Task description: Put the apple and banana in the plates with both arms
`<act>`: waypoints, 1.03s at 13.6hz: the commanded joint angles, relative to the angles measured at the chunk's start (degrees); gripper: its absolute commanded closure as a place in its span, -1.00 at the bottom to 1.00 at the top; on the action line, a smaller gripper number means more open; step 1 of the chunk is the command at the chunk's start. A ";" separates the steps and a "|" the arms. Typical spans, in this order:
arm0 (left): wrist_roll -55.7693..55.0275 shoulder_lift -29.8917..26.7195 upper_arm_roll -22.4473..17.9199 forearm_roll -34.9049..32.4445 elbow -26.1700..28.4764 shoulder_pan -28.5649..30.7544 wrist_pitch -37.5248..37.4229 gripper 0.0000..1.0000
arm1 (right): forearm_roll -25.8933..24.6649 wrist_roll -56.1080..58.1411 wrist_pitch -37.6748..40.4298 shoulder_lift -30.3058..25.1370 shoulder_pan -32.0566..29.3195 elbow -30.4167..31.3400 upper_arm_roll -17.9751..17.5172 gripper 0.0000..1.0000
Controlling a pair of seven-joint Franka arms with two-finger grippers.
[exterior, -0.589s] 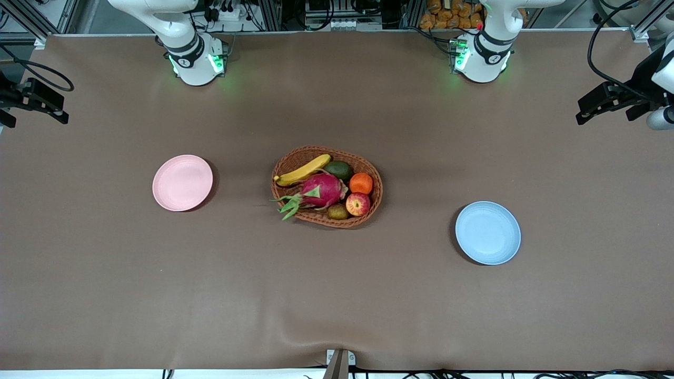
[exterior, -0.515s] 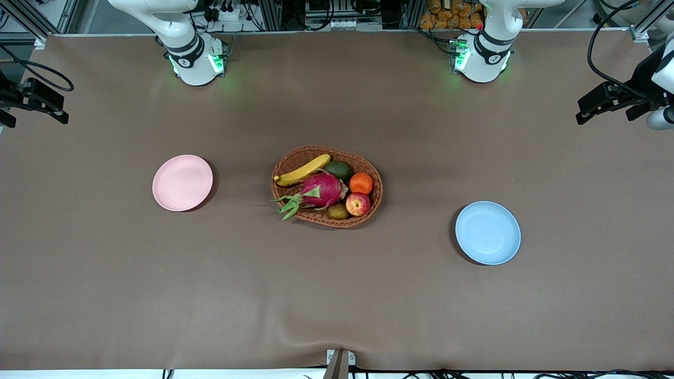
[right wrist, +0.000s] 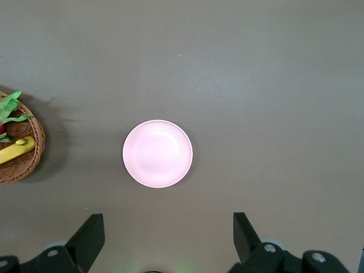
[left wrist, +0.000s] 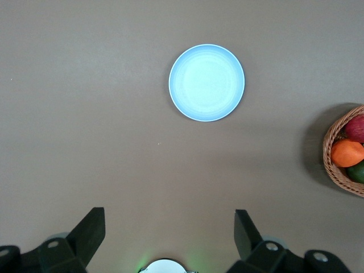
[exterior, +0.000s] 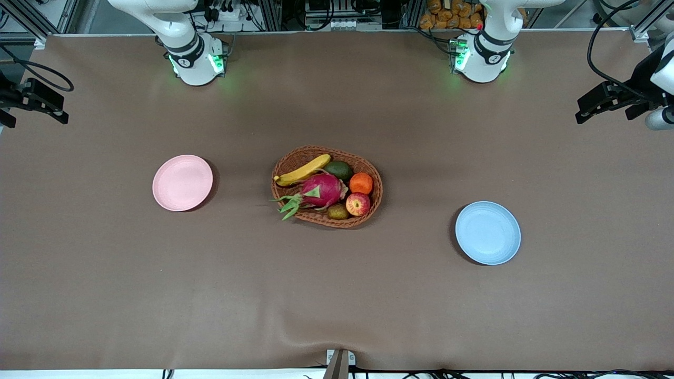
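Note:
The apple [exterior: 358,204] and the banana [exterior: 303,170] lie in a brown woven basket [exterior: 375,179] at the table's middle. The banana lies along the basket's rim on the side toward the robots' bases; the apple is on the side nearer the front camera. The pale pink plate [exterior: 182,182] lies bare toward the right arm's end, the pale blue plate [exterior: 488,232] toward the left arm's end. My left gripper [left wrist: 169,219] is open and empty, high over the table with the blue plate [left wrist: 207,82] below. My right gripper [right wrist: 168,223] is open and empty, high over the pink plate [right wrist: 157,153].
The basket also holds a magenta dragon fruit [exterior: 321,190], an orange [exterior: 361,183], an avocado [exterior: 339,170] and a kiwi [exterior: 337,211]. My black grippers hang over both ends of the table. The brown cloth has a wrinkle at the front edge [exterior: 316,337].

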State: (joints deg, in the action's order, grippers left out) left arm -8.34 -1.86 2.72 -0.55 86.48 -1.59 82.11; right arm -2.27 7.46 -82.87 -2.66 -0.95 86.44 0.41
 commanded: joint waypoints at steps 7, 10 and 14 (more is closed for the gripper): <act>4.21 1.33 0.01 0.47 -0.61 -0.08 -1.17 -1.00 | -0.19 0.89 0.52 0.72 -1.07 -1.36 -0.59 -1.00; 4.12 1.51 0.01 0.73 -0.70 -0.08 -1.17 -1.00 | -0.19 0.89 0.60 0.72 -1.25 -1.36 -0.59 -1.00; 4.21 1.60 0.01 0.73 -0.70 -0.52 -1.08 -1.00 | -0.19 0.89 0.60 0.72 -1.25 -1.27 -0.59 -1.00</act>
State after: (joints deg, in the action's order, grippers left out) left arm -5.14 -0.49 2.82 -0.55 86.49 -1.80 81.94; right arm -2.27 7.46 -82.85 -2.65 -1.02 86.44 0.46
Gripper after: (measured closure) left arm 0.000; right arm 0.000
